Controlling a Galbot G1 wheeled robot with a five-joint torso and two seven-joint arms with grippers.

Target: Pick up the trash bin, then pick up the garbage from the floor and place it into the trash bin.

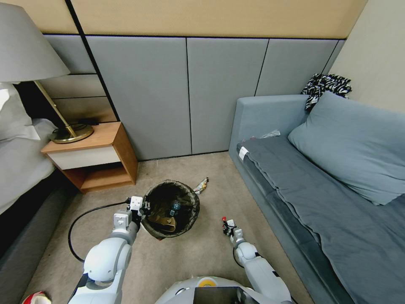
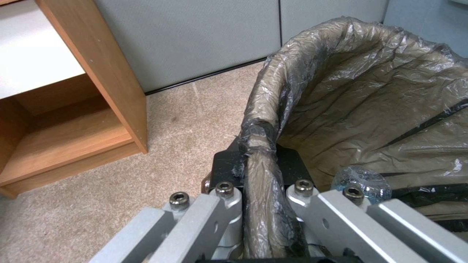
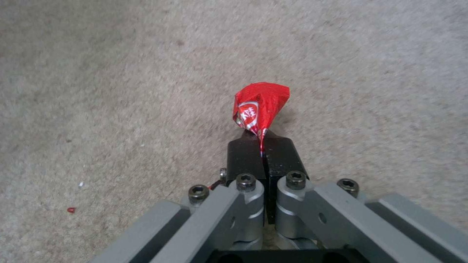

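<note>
- left gripper [image 2: 261,171] is clamped on the rim of the bin [image 1: 171,208], one pad inside the liner and one outside, which keeps the mouth up and within reach.
- right gripper [image 3: 263,149] has its fingers closed flat on the tail of a red wrapper [image 3: 258,106]; the wrapper's long axis runs straight out past the fingertips, above the carpet [image 3: 122,91].
- a silvery wrapper [image 1: 201,185] lies beyond the bin.

the head camera looks steeply down from above onto the beige carpet floor [image 1: 202,261], round bag-lined trash bin [image 1: 171,209] at 11 o'clock. the left wrist camera sits close against that bin's rim; the right wrist camera faces carpet closely.
</note>
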